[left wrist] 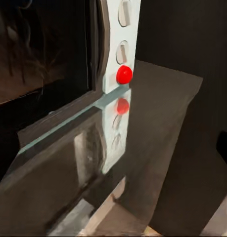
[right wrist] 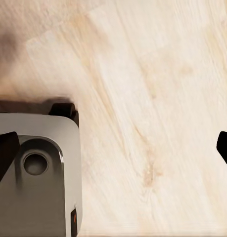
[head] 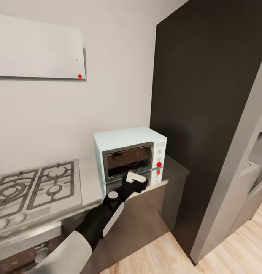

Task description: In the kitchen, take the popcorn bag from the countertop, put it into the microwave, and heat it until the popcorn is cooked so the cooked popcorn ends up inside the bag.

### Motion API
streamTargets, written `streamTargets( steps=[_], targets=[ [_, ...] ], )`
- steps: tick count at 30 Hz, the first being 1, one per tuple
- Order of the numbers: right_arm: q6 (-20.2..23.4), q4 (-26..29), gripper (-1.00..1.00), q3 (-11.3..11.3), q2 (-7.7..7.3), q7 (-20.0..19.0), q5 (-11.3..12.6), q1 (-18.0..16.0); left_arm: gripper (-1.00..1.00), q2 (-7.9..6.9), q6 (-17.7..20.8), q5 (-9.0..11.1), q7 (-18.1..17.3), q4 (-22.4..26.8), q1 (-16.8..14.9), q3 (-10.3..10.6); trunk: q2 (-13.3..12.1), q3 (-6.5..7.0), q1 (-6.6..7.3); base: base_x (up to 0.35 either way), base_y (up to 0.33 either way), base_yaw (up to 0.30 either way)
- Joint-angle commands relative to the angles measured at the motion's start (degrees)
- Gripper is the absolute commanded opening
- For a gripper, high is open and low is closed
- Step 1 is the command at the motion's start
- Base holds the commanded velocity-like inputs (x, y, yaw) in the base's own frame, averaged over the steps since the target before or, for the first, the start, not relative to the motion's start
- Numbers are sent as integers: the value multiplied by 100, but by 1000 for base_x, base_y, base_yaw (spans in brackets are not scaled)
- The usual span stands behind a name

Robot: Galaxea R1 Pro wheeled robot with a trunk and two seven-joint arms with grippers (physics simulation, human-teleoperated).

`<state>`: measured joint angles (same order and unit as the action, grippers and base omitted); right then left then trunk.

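One microwave sits on the grey surface, door shut, and our left hand hovers at its lower front. That door looks stiff and smooth, so we'd catch its edge beside the red light.

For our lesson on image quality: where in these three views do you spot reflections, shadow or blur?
Head view: the steel countertop mirrors the microwave; the hob's near edge is blurred. Left wrist view: the red button has a reflected twin below; the glass door is dark. Right wrist view: a soft shadow on the wooden floor.
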<state>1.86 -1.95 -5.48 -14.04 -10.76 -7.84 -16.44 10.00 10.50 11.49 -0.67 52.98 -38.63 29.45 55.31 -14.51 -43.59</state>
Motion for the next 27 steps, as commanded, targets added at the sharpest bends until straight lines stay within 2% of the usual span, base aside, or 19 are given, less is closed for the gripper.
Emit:
streamTargets(
  steps=[1, 4, 5, 6, 7, 8, 10, 13, 17, 18, 19, 20, 21, 24, 25, 26, 27],
  targets=[
    [8, -7, 100, -49, -2, -14, -59, -8, 100, 0, 31, 191, -13, -14, -4, -1, 7, -8, 3, -346, 0, 0],
    [7, -7, 100, -49, -2, -14, -59, -7, 100, 0, 29, 643, -19, -101, -4, 165, 7, -8, 3, -346, 0, 0],
    [7, -7, 100, -49, -2, -14, -60, -8, 100, 0, 25, 979, -24, -383, -4, 398, 7, -8, 3, -346, 0, 0],
    [7, -7, 100, -51, -2, -14, -60, -7, 100, 0, 20, 1267, -32, -699, -4, 503, 7, -8, 3, -338, 0, 0],
    [10, -7, 100, -51, -1, -14, -60, -6, 100, 0, -9, 1725, -62, -1260, -4, 582, 7, -8, 3, -214, 0, 0],
    [17, -7, 100, -50, 4, -14, -61, -7, 100, 0, -27, 2007, -100, -1755, 13, 606, 7, -8, 3, -92, 0, 0],
    [22, -7, 100, -49, 0, -14, -60, -7, 100, 0, -34, 2212, -218, -2373, 41, 617, 7, -8, 3, -44, 0, 0],
    [32, -7, 100, -49, -2, -14, -66, -8, 100, 0, -40, 2311, -425, -3101, 52, 622, 7, -8, 3, -12, 0, 0],
    [41, -1, 100, -31, 1, -14, -75, -7, 100, 0, -226, 2336, -488, -4267, 170, 611, 7, -8, 3, -2, 0, 0],
    [37, 0, 100, -19, 4, -10, -78, -8, 100, 0, -425, 2336, -492, -4694, 313, 602, 7, -8, 3, 0, 0, 0],
    [36, 1, 100, -12, 5, -11, -82, -8, 100, 0, -581, 2342, -493, -4906, 430, 595, 7, -8, 3, 0, 0, 0],
    [33, 3, 100, -6, 2, -11, -92, -8, 100, 0, -743, 2348, -494, -5045, 591, 588, 7, -8, 3, 0, 0, 0],
    [29, 6, 100, -2, 3, -9, -104, -8, 100, 0, -961, 2353, -495, -5164, 881, 579, 7, -8, 3, 0, 0, 0],
    [15, 9, 100, 2, 6, -6, -128, -8, 100, -4, -1188, 2362, -487, -5263, 1504, 570, 7, -8, 3, 0, 0, 0],
    [12, 10, 100, 3, 6, -6, -132, -8, 100, -31, -1214, 2363, -487, -5275, 1681, 565, 7, -8, 3, 0, 0, 0],
    [5, 10, 100, 3, 6, -6, -141, -8, 100, -129, -1246, 2419, -486, -5289, 2003, 554, 7, -8, 3, 0, 0, 0],
    [-2, 10, 100, 3, 6, -5, -147, -8, 100, -239, -1257, 2564, -486, -5293, 2187, 544, 7, -8, 3, 0, 0, 0]
  ],
)
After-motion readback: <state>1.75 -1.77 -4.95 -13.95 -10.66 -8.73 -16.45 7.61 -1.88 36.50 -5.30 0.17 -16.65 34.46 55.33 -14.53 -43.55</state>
